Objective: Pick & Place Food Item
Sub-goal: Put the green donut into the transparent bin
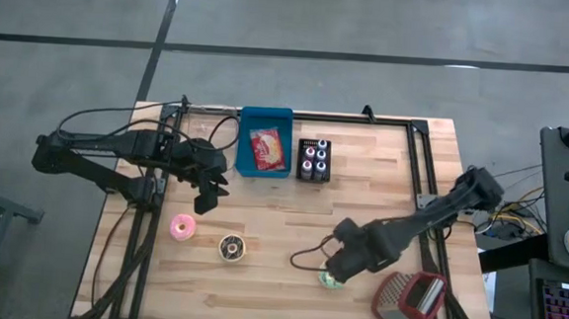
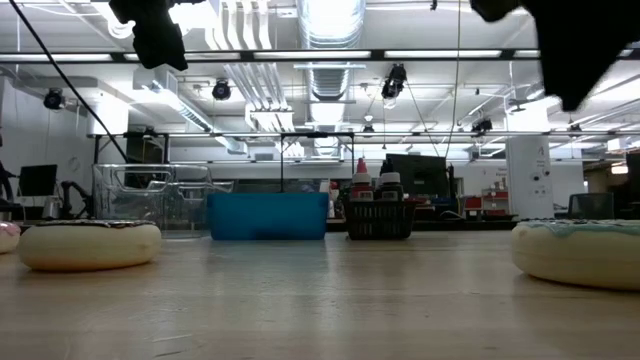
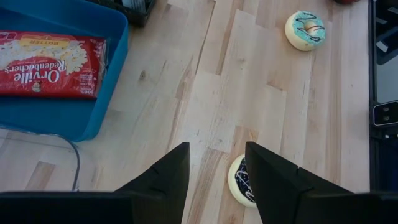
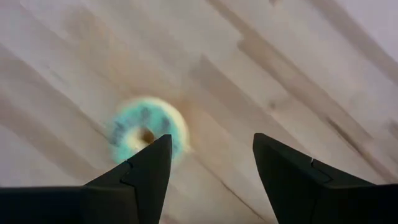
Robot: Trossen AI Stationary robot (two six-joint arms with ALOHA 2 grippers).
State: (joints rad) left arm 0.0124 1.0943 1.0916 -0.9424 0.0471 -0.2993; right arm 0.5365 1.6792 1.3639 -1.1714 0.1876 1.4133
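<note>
A teal-iced donut lies flat on the wooden table, near its front edge. My right gripper hangs open just above it, pointing down; in its wrist view the donut lies below, beside one finger and not between the two. A pink donut and a white donut with dark icing lie flat at the front left. My left gripper waits open above the table, behind those two, and the dark-iced donut shows past its fingers.
A blue bin holding a red popcorn packet stands at the far edge. A black crate of small bottles stands to its right. A red and grey object lies at the front right corner. Bare wood lies mid-table.
</note>
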